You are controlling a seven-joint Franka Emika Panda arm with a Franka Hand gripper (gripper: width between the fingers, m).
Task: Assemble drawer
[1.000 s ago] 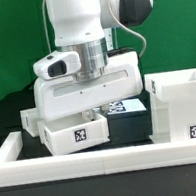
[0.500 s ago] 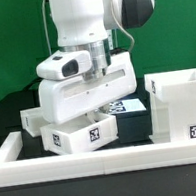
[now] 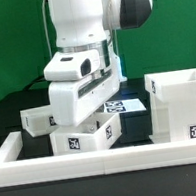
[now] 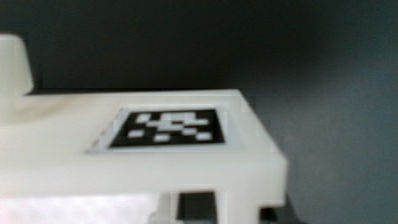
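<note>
A small white tray (image 3: 85,139) with a square tag on its side sits low at the table's front, just behind the border wall. My gripper (image 3: 89,121) comes down onto it from above; its fingers are hidden by the hand and the tray, and the tray turns with the hand. In the wrist view the tray's tagged face (image 4: 169,130) takes up the lower left, very close. A second small tray (image 3: 36,120) lies behind it toward the exterior view's left. The tall boxy case (image 3: 184,104) stands open-topped at the exterior view's right.
The long low white border wall (image 3: 95,164) runs along the front and up the exterior view's left side. The marker board (image 3: 124,104) lies flat behind the held tray, partly hidden by the hand. A green backdrop stands behind.
The hand has turned in place. The tray has turned with it.
</note>
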